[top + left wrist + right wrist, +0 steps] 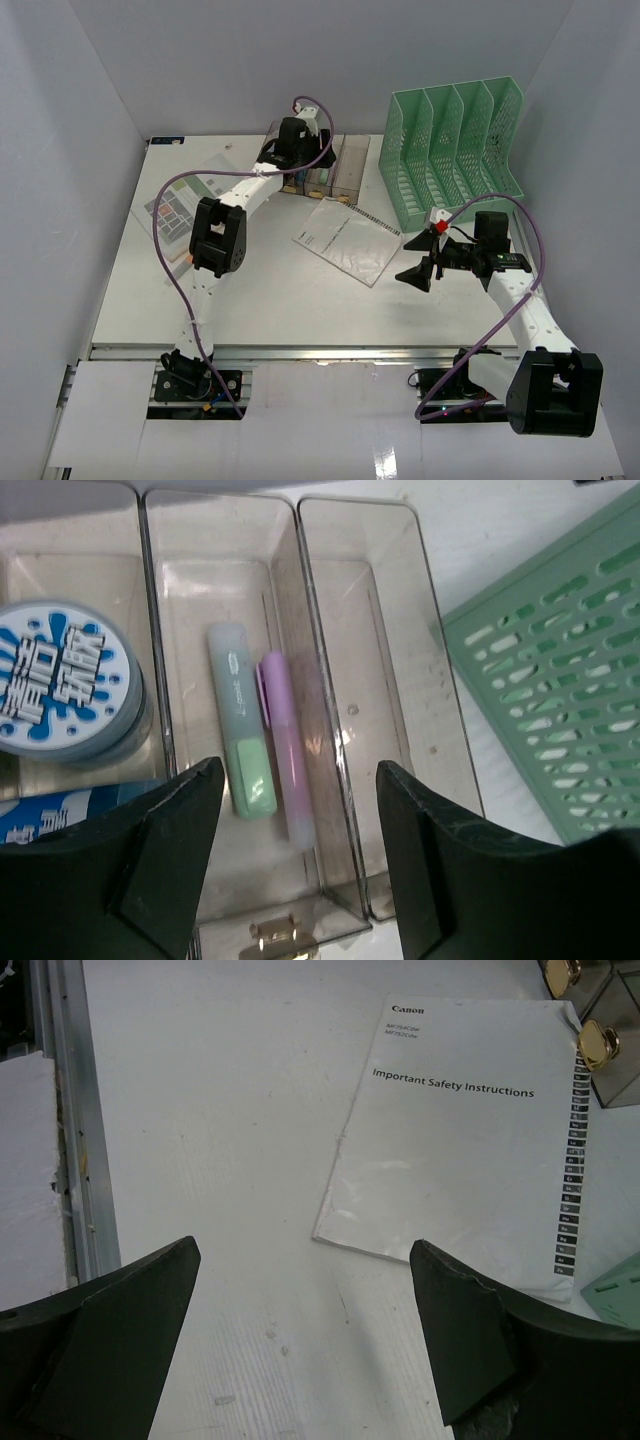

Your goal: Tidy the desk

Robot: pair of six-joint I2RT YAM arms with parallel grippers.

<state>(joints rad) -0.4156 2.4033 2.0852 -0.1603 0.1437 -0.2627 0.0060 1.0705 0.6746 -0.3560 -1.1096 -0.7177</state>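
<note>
Overhead, the left claw [292,150] partly hides the clear bins [350,168].

The worktop [270,290] is a large, flat, white rectangle that lies level and fills most of the top view. A silver metal rail [330,352] runs along its near long edge. Its matte surface carries a few small marks.

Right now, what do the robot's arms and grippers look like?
The left arm and right arm have white links and bulky black joint housings. A purple cable loops along each. The left gripper and right gripper have broad, wedge-shaped black fingers. A red-and-white piece sits near the right wrist.
</note>
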